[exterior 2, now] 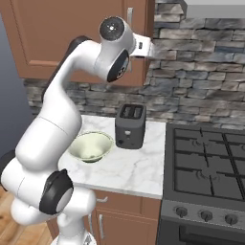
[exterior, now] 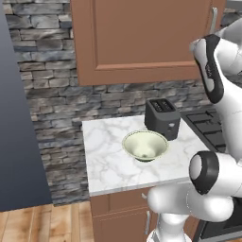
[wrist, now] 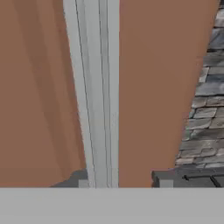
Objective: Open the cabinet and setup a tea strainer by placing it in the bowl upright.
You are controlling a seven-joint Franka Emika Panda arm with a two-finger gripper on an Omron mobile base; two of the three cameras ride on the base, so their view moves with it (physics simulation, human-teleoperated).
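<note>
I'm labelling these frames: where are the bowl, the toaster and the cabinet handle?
bowl (exterior: 145,144): left base view, inner wall.
toaster (exterior 2: 129,125): right base view, front face.
cabinet handle (wrist: 98,96): hand view, middle of the bar.

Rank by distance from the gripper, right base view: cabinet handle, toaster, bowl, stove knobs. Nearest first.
Gripper is up at the cabinet door.
1. Cabinet handle: right at the hand, on the door's right edge.
2. Toaster: below the hand, at the back of the counter.
3. Bowl: lower and left of the toaster.
4. Stove knobs: lowest, on the stove front, far right.
</note>
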